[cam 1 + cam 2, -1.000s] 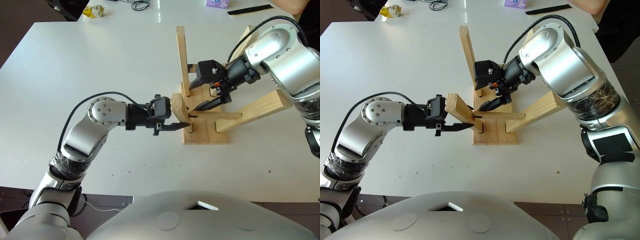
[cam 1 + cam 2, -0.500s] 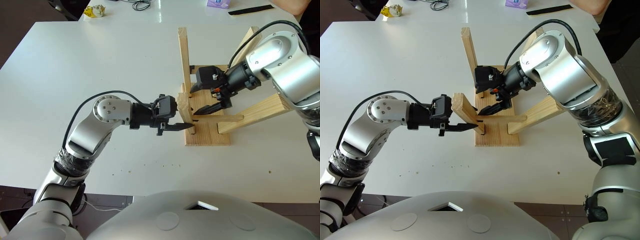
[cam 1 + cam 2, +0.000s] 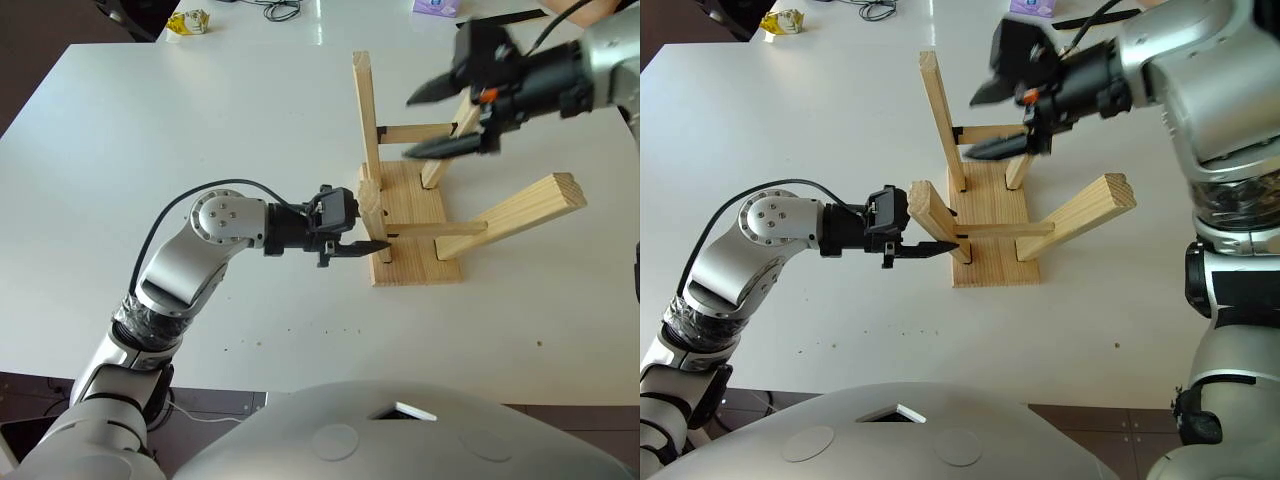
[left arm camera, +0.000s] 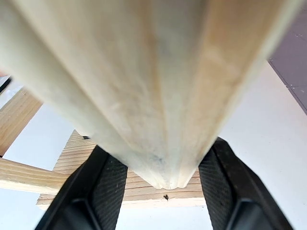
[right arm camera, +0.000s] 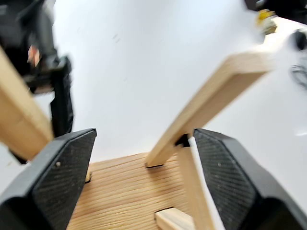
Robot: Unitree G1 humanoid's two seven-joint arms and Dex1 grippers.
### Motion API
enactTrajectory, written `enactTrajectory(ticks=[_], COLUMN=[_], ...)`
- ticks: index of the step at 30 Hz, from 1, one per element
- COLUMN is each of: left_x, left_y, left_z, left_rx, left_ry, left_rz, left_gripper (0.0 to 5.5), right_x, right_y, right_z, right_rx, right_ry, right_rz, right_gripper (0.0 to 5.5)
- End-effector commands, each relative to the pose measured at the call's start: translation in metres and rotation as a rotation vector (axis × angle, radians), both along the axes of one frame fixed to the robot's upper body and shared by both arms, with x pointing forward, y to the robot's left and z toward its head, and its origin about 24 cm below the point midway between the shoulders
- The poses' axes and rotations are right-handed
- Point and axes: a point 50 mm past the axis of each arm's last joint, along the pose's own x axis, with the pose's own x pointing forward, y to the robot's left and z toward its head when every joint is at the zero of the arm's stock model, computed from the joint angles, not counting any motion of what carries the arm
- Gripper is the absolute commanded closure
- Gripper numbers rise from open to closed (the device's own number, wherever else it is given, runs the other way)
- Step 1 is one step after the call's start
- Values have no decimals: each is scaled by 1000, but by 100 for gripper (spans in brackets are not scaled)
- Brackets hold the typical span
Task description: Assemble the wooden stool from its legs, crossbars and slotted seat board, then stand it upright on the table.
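Above the slotted pale-wood seat board [image 3: 420,262] the right gripper [image 3: 437,122] gapes; the left gripper [image 3: 372,246] clamps a pale-wood leg [image 3: 372,197], steadying its joint.

readable text: none you can make out
yellow packet [image 3: 187,22]: print too small for you to read
purple box [image 3: 435,7]: likewise illegible
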Motion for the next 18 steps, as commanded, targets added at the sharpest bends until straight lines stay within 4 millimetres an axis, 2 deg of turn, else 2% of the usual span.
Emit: enactTrajectory(ticks=[1,4,6,9,13,15,18], left_x=[8,5,4,5,7,13,20], left_y=[16,31,41,47,40,37,36], left_z=[4,0,-5,-7,-5,-3,1], left_rx=[7,16,30,37,30,32,35], left_ry=[-57,-35,-28,-27,-25,-28,-26], left_rz=[127,191,250,291,261,247,241], left_gripper=[340,340,340,340,340,340,340], right_x=[-12,-26,-39,-61,-77,-78,-72], right_y=[-37,-65,-87,-102,-90,-79,-66], right_z=[2,-27,-53,-93,-130,-137,-137], right_rx=[207,194,174,170,181,179,204], right_ry=[-54,-71,-76,-22,54,64,45], right_rz=[-235,-425,-572,-721,-740,-708,-667], right_gripper=[176,176,176,176,176,176,176])
